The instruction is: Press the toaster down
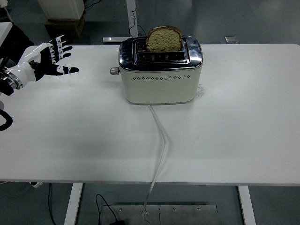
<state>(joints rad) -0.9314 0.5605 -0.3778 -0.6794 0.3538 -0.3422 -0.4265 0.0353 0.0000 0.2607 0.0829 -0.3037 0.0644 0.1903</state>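
A cream toaster with a chrome top stands at the back middle of the white table. A slice of brown bread stands high out of its back slot. The lever knob sticks out of the toaster's left end, near the top. My left hand is raised at the far left, well away from the knob, fingers spread and holding nothing. The right arm is out of view.
The toaster's white cord runs from its front base across the table and over the near edge. A cardboard box sits on the floor behind the table at the left.
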